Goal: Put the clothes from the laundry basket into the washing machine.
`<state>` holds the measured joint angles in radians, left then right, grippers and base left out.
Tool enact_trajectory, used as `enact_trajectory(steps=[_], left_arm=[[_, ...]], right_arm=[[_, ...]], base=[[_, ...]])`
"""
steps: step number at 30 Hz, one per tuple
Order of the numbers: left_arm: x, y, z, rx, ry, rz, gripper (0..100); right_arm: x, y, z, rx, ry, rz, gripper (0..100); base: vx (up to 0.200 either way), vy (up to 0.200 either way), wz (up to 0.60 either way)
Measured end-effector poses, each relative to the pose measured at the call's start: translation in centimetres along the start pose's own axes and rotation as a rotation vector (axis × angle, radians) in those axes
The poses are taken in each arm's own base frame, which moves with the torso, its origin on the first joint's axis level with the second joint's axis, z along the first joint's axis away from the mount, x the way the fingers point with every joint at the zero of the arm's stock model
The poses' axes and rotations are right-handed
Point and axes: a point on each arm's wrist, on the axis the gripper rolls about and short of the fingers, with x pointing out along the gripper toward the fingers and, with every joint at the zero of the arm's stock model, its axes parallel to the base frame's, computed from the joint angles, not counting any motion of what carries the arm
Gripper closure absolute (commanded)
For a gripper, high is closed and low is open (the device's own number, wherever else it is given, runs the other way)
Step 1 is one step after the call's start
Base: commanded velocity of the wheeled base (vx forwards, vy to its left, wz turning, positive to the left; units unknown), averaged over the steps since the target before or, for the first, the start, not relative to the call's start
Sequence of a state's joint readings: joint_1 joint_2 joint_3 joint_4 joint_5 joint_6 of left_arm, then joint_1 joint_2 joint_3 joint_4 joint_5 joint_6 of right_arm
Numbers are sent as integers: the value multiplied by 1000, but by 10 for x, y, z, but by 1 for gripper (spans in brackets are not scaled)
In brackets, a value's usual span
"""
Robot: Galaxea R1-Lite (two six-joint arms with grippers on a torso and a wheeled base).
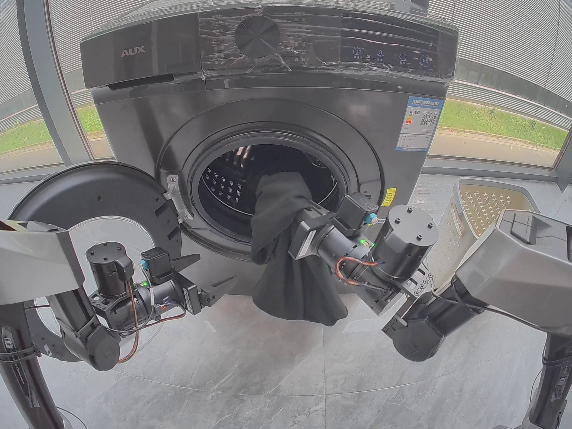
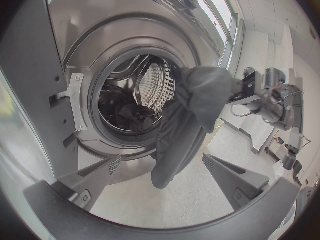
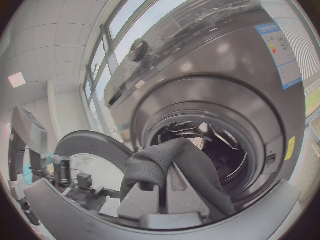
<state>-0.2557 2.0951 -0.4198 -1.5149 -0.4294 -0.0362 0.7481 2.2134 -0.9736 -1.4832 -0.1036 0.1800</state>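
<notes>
Floor: pale marbled tiles [image 1: 238, 358] run under both arms up to the foot of the machine.
Left claw: the left claw [image 1: 215, 272] hangs low in front of the open door, left of the hanging cloth. Its fingers are spread wide and hold nothing; it points toward the machine's front.
Right claw: the right claw [image 3: 163, 192] is clenched on a fold of the dark garment, at the lower right of the drum opening. The cloth wraps over its fingers.
Dark garment: the dark garment [image 1: 292, 269] is bunched at the top, at the mouth of the drum. From there it drapes over the lower lip of the opening and hangs down the machine's front. Whether its lower end touches the floor cannot be told.
Door: the round door [image 1: 89, 198] stands swung fully open to the left of the opening, on its hinge.
Laundry basket: the pale perforated laundry basket [image 1: 476, 210] stands on the floor to the right of the machine, partly behind the right arm. Its contents cannot be seen.
Washing machine: the grey front-loading washing machine [image 1: 149, 120] faces the robot.
Drum: the steel drum [image 2: 156, 84] is open to view, and dark clothes [image 2: 133, 115] lie at its bottom.
Stickers: a blue-edged label [image 1: 419, 123] sits on the upper right of the front, with a small yellow sticker [image 1: 388, 196] below it beside the opening.
Control panel: a round dial [image 1: 257, 37] sits mid-panel under clear wrapping film.
Windows: glass panes [image 1: 506, 120] behind the machine show grass outside.
</notes>
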Motion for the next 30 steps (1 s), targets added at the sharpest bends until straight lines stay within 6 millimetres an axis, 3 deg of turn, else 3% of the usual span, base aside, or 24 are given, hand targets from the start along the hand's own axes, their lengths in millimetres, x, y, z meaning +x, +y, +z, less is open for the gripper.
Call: enact_trajectory(steps=[8,18,30], left_arm=[[21,9,-12,6,10,37,0],[42,20,-14,14,-25,58,0],[48,4,-27,7,22,-75,0]], right_arm=[[-17,22,0,11,21,151,100],[-30,24,-1,19,66,211,100],[-31,27,0,16,62,220,100]], base=[[0,0,0],[0,0,0],[0,0,0]])
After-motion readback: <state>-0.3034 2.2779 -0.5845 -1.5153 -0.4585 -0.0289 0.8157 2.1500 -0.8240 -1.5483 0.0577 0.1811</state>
